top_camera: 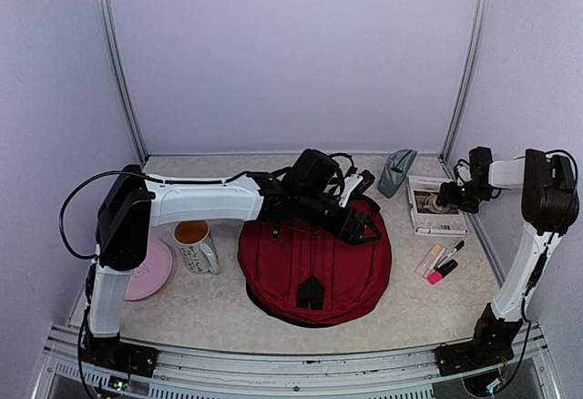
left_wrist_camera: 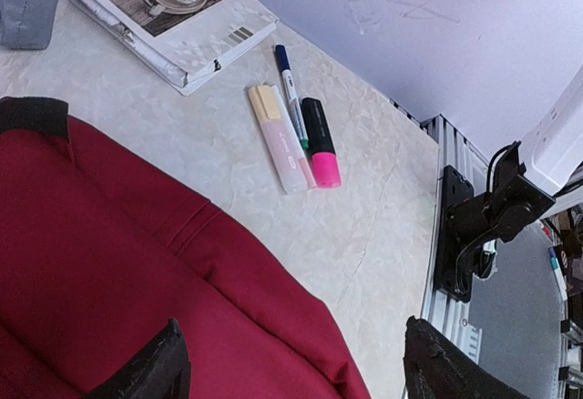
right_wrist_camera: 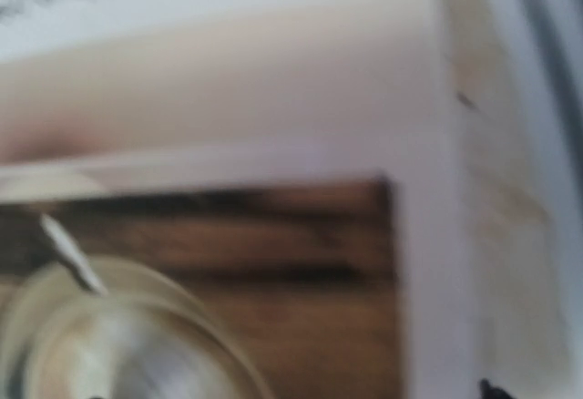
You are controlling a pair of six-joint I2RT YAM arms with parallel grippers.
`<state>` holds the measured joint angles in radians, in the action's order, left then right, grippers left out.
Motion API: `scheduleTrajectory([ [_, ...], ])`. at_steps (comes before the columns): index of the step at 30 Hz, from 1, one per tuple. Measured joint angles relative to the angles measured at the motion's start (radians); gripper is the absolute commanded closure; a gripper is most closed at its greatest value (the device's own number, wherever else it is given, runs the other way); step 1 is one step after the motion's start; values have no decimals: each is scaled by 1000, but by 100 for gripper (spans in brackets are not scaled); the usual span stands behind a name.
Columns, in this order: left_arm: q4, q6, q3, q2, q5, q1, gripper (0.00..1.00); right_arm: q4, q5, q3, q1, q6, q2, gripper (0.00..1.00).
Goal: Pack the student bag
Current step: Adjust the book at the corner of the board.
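Over student bag — left tool wide | right tool above book edge — open

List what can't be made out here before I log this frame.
- Student bag: top external, the left arm covers its upper part, so whether its zipper is open is hidden.
- Right gripper: top external, too small and dark to tell open or shut; right wrist shows its fingertips, wide apart.
- Book: right wrist, blurred; its text is unreadable.
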<state>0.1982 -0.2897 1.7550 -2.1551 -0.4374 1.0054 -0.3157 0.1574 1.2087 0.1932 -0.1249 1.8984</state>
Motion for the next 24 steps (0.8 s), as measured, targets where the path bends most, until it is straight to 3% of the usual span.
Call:
scheduleTrajectory([
  [6, -74, -66, 77, -87, 17, 0, 24, 26, 122, 5, -2, 31, 27, 12],
  [14, -135, -154, 119, -207, 72, -17, 23, 121, 237, -149, -76, 30, -40, 16],
  [24, -170, -189, 176, -288, 145, -35, 23, 115, 272, -274, -206, 39, -146, 24],
])
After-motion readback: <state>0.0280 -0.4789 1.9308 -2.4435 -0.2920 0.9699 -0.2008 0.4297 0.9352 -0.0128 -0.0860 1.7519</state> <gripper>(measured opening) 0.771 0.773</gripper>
